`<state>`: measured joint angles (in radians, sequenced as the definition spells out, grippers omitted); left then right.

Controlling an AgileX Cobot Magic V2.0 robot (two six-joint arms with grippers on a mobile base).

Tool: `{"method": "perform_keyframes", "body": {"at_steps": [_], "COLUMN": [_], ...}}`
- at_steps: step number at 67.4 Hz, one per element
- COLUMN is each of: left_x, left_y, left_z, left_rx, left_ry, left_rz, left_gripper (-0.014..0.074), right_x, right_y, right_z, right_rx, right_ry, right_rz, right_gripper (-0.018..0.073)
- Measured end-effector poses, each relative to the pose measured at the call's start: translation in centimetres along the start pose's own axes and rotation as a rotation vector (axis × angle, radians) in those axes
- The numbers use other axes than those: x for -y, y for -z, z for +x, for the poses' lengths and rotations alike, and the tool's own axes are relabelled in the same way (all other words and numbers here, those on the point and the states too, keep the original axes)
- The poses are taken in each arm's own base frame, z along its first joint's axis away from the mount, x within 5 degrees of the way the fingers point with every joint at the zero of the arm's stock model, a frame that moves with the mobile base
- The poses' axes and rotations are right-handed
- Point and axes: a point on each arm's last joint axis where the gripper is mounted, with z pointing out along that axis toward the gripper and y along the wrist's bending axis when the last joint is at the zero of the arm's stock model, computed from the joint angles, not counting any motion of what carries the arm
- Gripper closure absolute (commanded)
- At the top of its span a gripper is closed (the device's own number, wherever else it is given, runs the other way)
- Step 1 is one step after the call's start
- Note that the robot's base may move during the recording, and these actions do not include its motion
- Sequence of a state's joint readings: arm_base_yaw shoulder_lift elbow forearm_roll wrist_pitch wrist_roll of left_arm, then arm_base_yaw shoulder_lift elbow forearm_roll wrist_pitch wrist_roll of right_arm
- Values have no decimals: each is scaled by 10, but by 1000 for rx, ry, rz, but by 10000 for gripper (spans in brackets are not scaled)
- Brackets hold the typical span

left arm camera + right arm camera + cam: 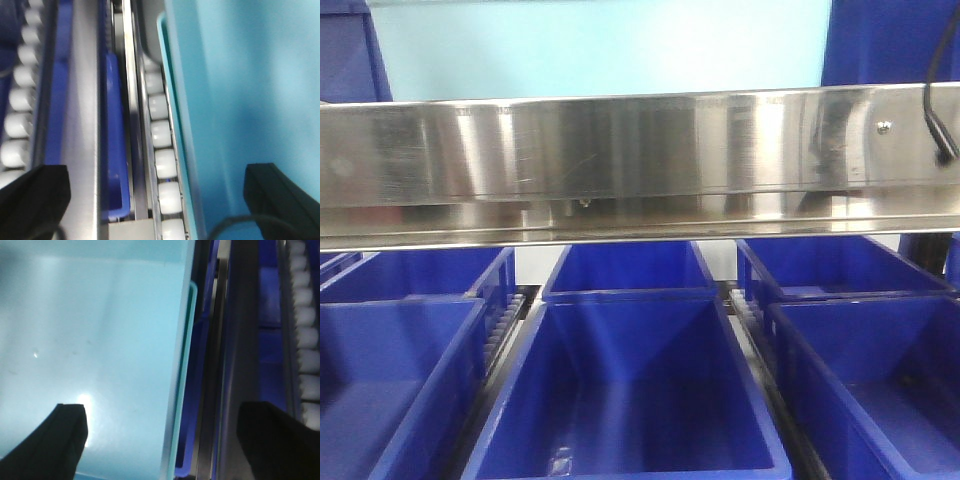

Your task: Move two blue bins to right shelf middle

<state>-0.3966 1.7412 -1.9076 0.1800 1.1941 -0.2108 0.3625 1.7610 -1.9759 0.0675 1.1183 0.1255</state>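
Left gripper (155,172): spread wide, nothing held; a side wall of the light blue bin (240,100) is straddled by its black fingers (35,195).
Right gripper (162,410): also spread wide and empty; one finger is placed over the bin's inside, the other over the steel rail (240,340) outside it, with the rim between them.
White rollers (165,162): laid in a line just beside the bin's wall.
Dark blue bins (630,390): three are set side by side on the lower level, a second row is lined up behind them, and roller tracks are seen between the columns.
Steel beam (640,150): stretched across the whole front view, above the dark bins.
Cable (942,90): black, hung down over the beam's right end.
Task bin's place: the pale wall is seen on the level above the beam, behind it.
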Motion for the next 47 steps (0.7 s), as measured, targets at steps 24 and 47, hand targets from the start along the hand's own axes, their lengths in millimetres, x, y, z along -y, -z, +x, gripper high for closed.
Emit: {"method": "perform_keyframes", "body": {"at_steps": [24, 47], "left_x": [6, 6], "left_y": [-27, -26], "left_z": [22, 25], "left_rx": [-128, -152], "left_ry": [3, 5], "left_rz": [34, 31], "left_gripper": [-12, -12], "right_x": [4, 3], "right_y": [-29, -35], "right_z": [24, 35], "right_rx": [-125, -203], "right_ry": [-17, -38], "right_rz": [8, -16], "right_gripper": [74, 74]}}
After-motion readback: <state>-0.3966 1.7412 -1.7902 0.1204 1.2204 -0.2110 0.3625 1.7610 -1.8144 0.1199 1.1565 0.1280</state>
